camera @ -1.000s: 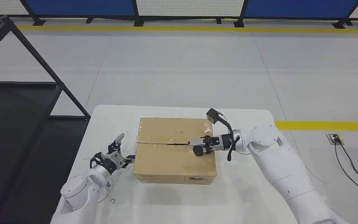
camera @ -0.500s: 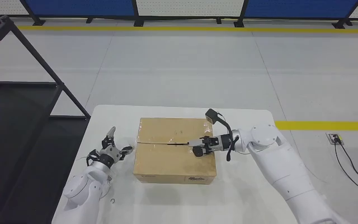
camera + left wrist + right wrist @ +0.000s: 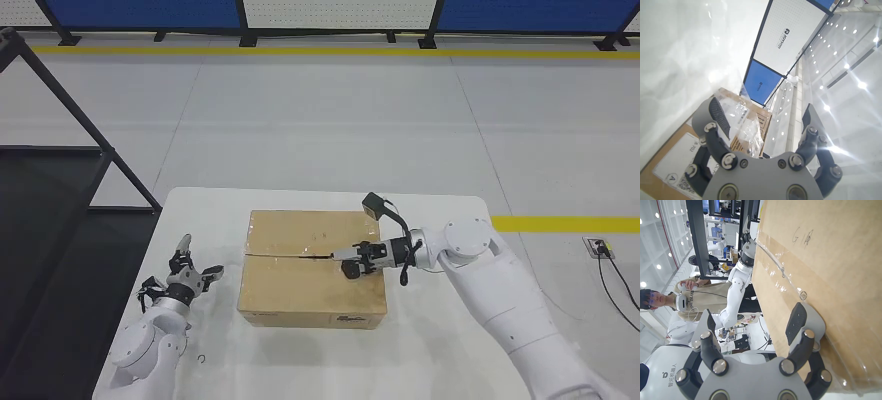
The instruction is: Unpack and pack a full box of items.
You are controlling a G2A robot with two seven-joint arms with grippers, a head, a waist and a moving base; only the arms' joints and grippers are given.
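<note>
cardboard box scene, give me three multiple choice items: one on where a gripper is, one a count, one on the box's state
1. Where is the right gripper?
A. on the bare table in front of the box
B. over the top of the cardboard box, by its seam
C. beyond the table's edge

2. How many boxes stand on the white table?
A. three
B. two
C. one

3. What state are the box's top flaps in?
A. both standing open
B. one open, one shut
C. both shut, with clear tape along the seam

Key: 1 B, the top view shows the gripper above the box's top at the seam's right end. 2 C, a single brown box stands there. 3 C, the flaps lie flat and the tape shines in the right wrist view.
</note>
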